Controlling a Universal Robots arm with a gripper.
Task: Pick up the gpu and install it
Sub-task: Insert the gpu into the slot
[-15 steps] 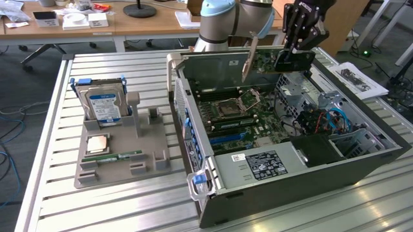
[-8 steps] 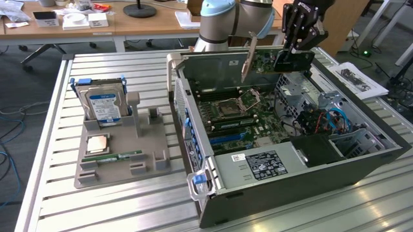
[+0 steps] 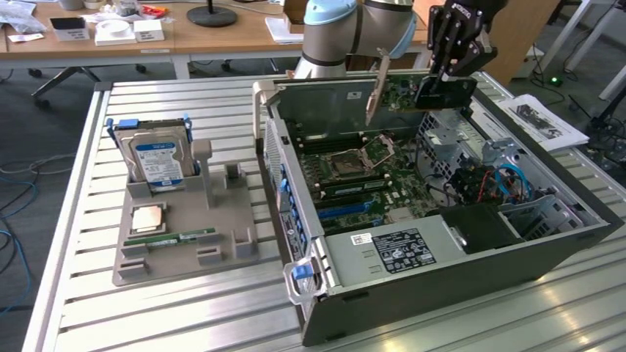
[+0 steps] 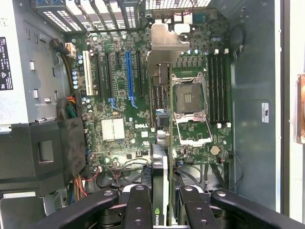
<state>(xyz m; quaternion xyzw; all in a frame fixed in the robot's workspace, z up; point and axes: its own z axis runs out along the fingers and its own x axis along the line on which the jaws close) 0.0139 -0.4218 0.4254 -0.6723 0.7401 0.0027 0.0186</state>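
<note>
My gripper (image 3: 445, 75) is shut on the gpu (image 3: 440, 94) and holds it in the air over the far end of the open computer case (image 3: 430, 286). The card's black cooler block hangs under the fingers, and its silver end bracket (image 3: 376, 84) points toward the exterior view's left. In the wrist view the gpu (image 4: 161, 176) appears edge-on between my black fingers (image 4: 138, 205), with the bracket (image 4: 164, 45) furthest from the camera. Below it lies the green motherboard (image 4: 119, 95) with a blue expansion slot (image 4: 128, 76) and the bare CPU socket (image 4: 190, 98). The card is above the board, not touching it.
A grey parts holder (image 3: 176, 253) on the slatted table carries a blue-labelled hard drive (image 3: 157, 158), a CPU (image 3: 146, 218) and a memory stick (image 3: 171, 240). Inside the case are the power supply (image 3: 391, 253), cables (image 3: 489, 183) and a black shroud (image 4: 43, 152). Papers (image 3: 543, 117) lie at the exterior view's right.
</note>
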